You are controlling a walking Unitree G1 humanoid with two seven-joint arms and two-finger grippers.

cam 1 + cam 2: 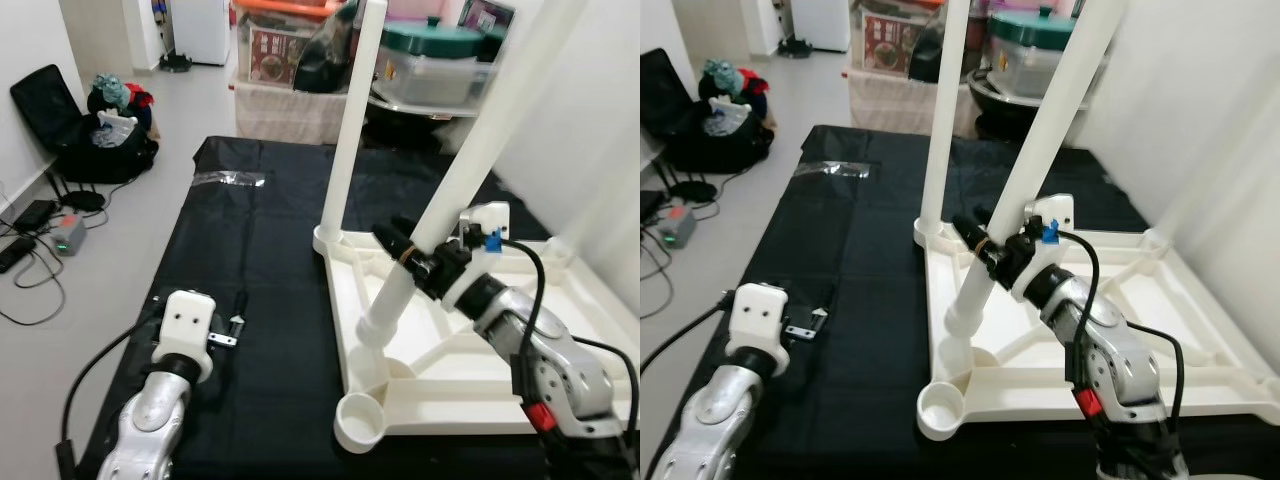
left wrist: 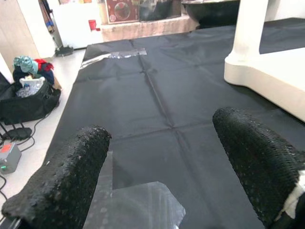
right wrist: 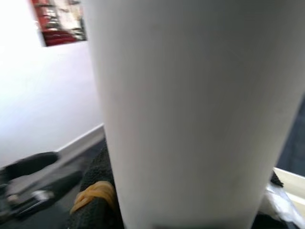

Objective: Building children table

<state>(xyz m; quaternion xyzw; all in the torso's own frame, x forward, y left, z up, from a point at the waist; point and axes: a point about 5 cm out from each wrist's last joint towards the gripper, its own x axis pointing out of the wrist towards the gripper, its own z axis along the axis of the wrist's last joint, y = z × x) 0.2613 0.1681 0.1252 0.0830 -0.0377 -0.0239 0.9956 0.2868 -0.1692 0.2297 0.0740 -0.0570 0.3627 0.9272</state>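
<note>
Left eye view: two table legs [image 1: 350, 130] | right pincer [image 1: 412, 250] pinching tilted leg [image 1: 455, 180] | left pincer [image 2: 167, 171] spread

black bag [image 1: 85, 135] — floor, left | storage bins [image 1: 440, 60] — behind black cloth [image 1: 250, 260]

A white tabletop [image 1: 560, 300] lies on a black cloth [image 1: 260, 260], one white leg standing in it and another held by the right claw; silver arms [image 1: 560, 365] end in black claws [image 1: 412, 250].
</note>
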